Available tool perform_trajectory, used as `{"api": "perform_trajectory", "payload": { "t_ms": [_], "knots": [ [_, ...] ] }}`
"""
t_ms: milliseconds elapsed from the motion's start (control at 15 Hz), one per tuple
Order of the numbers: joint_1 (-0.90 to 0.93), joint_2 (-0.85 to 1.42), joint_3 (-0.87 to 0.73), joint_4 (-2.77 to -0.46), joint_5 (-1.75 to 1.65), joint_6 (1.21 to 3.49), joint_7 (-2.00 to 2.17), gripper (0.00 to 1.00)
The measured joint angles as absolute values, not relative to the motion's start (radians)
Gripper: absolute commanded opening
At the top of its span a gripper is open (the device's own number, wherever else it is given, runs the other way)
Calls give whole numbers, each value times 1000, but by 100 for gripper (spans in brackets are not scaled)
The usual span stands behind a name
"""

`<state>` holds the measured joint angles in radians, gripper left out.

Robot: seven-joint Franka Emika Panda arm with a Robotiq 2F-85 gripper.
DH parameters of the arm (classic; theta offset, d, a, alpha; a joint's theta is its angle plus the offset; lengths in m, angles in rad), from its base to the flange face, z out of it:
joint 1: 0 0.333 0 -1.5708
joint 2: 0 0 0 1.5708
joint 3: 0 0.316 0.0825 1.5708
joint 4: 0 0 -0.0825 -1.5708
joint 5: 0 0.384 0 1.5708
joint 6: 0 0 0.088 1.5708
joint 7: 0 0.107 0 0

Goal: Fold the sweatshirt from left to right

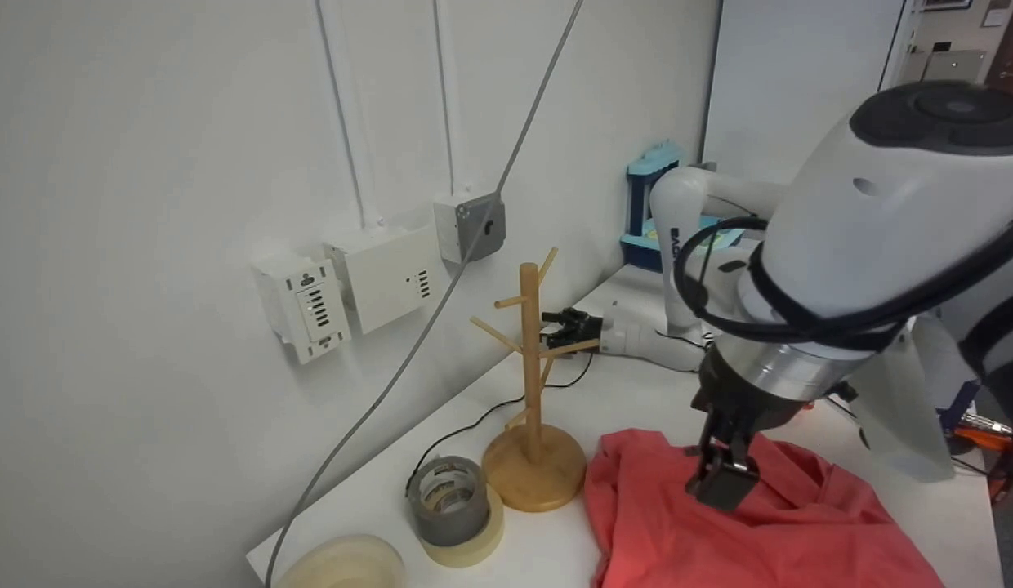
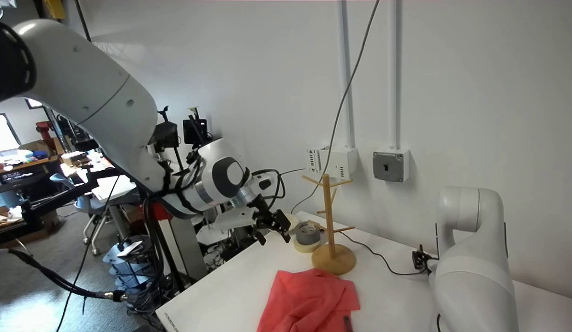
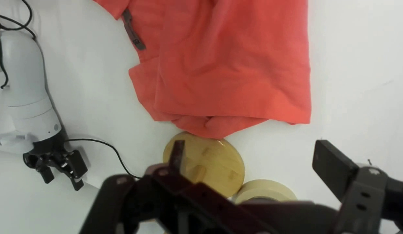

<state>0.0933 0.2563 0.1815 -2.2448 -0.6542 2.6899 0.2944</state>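
Note:
The coral-red sweatshirt (image 1: 678, 531) lies rumpled on the white table, with part of it cut off by the frame edge in every view. It also shows in an exterior view (image 2: 304, 299). In the wrist view the sweatshirt (image 3: 234, 74) has a layer lying over another, a straight right edge and a dark grey strip at its left edge. No print shows. My gripper (image 3: 250, 146) is open, with nothing between its wide-apart fingers. It hangs above the table, apart from the cloth. The gripper also shows in both exterior views (image 1: 723, 482) (image 2: 274, 237).
A wooden mug tree (image 1: 533, 367) stands at the sweatshirt's edge; its round base (image 3: 224, 162) touches or nearly touches the cloth. Beside it, a grey tape roll (image 1: 449, 510) rests on a tan roll (image 3: 266, 188). Another white arm (image 2: 475, 272) with a black gripper lies beyond, near the wall.

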Motion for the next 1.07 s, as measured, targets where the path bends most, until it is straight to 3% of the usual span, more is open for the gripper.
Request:
{"api": "perform_trajectory", "payload": {
  "t_ms": [600,1067],
  "knots": [
    [138,10,167,-2455,-547,2657,307,100],
    [138,-22,168,-2487,-543,2657,307,100]
  ]
}}
